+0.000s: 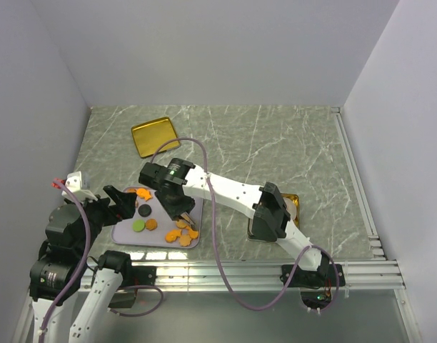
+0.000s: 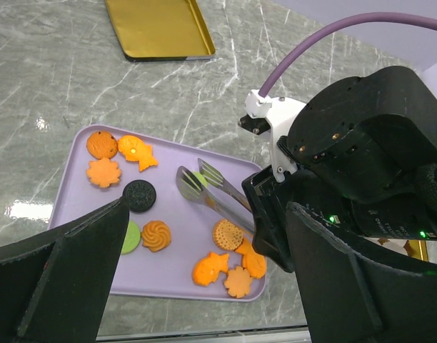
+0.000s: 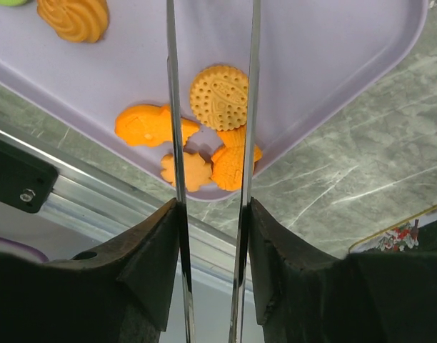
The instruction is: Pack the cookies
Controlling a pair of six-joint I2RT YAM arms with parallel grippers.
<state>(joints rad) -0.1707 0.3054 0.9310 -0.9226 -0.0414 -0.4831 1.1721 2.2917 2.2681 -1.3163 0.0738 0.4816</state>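
Many cookies: loose on purple tray, lower left of overhead view.
Right gripper: clamped on tongs, tips apart over tray.
Left gripper: wide, holding nothing, at tray's left edge.
Risk: flat cookie may slip from the tips or get shoved over rim; arms crowd together.

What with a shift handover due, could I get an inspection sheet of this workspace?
Surface: marbled table, no spills seen.
Job's things: cookies on lavender tray; gold tray empty at far side; second gold tray partly hidden under right arm.
Clutter: nothing seen.
Grippers: left gripper open at lavender tray's left edge; right gripper shut on tongs above cookies.
Cables: purple cable loops over right arm.
Surroundings: white walls; metal rails near and right.
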